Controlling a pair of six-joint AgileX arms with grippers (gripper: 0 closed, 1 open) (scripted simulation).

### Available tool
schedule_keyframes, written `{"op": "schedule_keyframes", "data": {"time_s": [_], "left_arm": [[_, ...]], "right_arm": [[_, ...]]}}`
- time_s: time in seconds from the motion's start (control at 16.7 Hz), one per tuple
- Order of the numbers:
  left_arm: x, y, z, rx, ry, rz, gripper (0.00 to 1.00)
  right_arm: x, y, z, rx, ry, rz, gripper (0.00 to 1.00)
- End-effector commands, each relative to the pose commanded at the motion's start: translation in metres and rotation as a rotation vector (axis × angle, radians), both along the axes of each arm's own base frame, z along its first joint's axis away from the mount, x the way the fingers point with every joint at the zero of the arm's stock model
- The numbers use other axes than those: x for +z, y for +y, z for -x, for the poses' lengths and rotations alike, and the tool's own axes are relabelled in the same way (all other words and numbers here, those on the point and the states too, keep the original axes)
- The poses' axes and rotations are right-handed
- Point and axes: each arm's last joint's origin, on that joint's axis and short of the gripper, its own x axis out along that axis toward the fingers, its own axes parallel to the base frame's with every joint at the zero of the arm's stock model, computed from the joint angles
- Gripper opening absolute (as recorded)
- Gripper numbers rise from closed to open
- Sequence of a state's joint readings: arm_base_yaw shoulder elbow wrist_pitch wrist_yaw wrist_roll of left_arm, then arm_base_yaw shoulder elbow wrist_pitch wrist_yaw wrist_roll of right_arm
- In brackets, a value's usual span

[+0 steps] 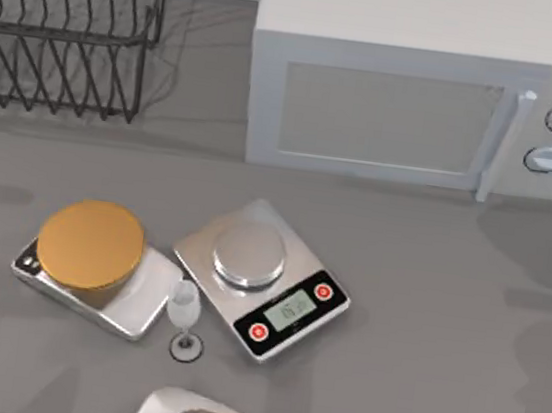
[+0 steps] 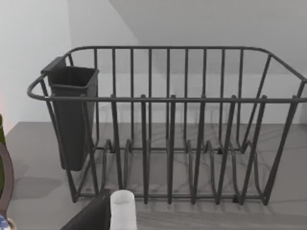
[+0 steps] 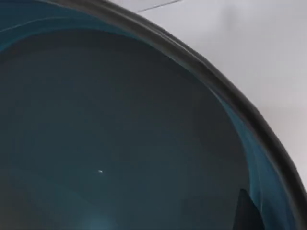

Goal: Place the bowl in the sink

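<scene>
The right tool is very close over the bowl (image 3: 120,134), but I cannot tell if it holds it. Best to keep the bowl level and move slowly until the sink is reached.

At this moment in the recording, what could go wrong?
1. The right wrist view sits very close over the bowl, with a dark finger tip just inside its rim; a shallow rim grip could slip when lifting.
2. In the top view, a small glass stands upright between two scales; a low sweep across the counter could topple it.
3. The dish rack stands right ahead of the left wrist and could be bumped.
</scene>
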State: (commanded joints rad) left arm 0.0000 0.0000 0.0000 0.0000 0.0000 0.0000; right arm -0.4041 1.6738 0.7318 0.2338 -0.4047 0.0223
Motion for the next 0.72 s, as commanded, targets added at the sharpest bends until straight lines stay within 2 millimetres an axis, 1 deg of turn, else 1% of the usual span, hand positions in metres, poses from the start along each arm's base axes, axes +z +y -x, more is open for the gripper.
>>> {"op": "schedule_keyframes", "data": {"time_s": [0.18, 0.42, 0.6, 0.72], "left_arm": [[0.000, 0.000, 0.000, 0.000, 0.000, 0.000, 1.00], [0.000, 0.000, 0.000, 0.000, 0.000, 0.000, 1.00], [0.000, 0.000, 0.000, 0.000, 0.000, 0.000, 1.00], [0.000, 0.000, 0.000, 0.000, 0.000, 0.000, 1.00]], "right_arm": [[0.017, -0.015, 0.011, -0.015, -0.257, 0.103, 0.00], [0.051, -0.023, 0.024, -0.019, -0.526, 0.232, 0.00], [0.070, -0.024, 0.030, -0.015, -0.641, 0.288, 0.00], [0.073, -0.023, 0.031, -0.014, -0.654, 0.294, 0.00]]}}
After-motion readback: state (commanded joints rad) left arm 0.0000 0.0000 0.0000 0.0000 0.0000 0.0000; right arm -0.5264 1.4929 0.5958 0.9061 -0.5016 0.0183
